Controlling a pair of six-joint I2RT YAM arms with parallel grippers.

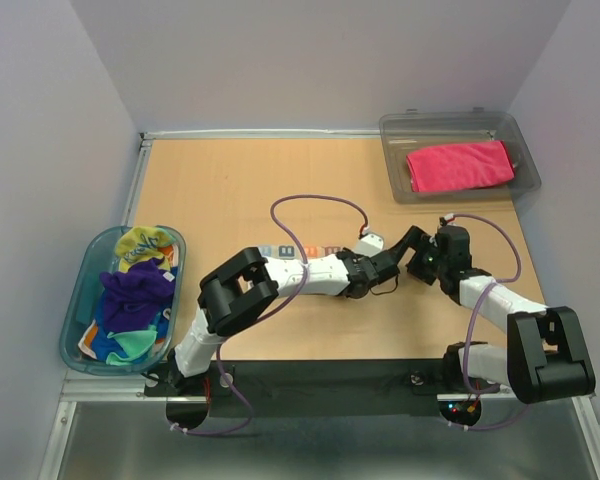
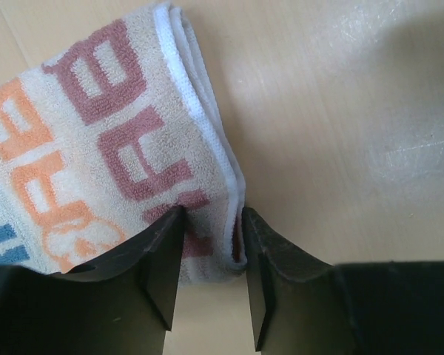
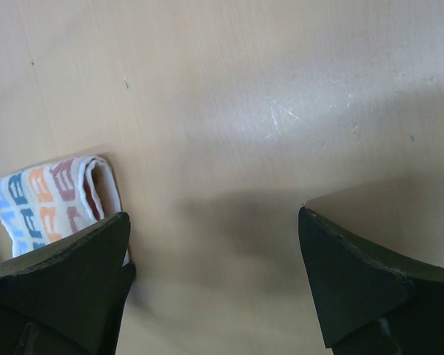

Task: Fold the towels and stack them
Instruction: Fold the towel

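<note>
A striped towel [image 2: 96,133] with big orange, pink and blue letters lies folded on the wooden table. My left gripper [image 2: 212,214] is closing on the thick folded edge at one corner, a finger on each side. From above, only a strip of this towel [image 1: 300,250] shows beyond the left arm, whose gripper [image 1: 408,243] is at mid-table. My right gripper [image 3: 214,222] stands wide open just right of that towel [image 3: 44,196], with only bare table between its fingers. A folded magenta towel [image 1: 460,165] lies in the grey bin. Several crumpled towels [image 1: 135,290] fill the tub.
The clear grey bin [image 1: 400,125] stands at the back right corner. The blue-rimmed oval tub [image 1: 75,310] sits off the table's left edge. The two wrists are close together at mid-table. Purple cables loop over both arms.
</note>
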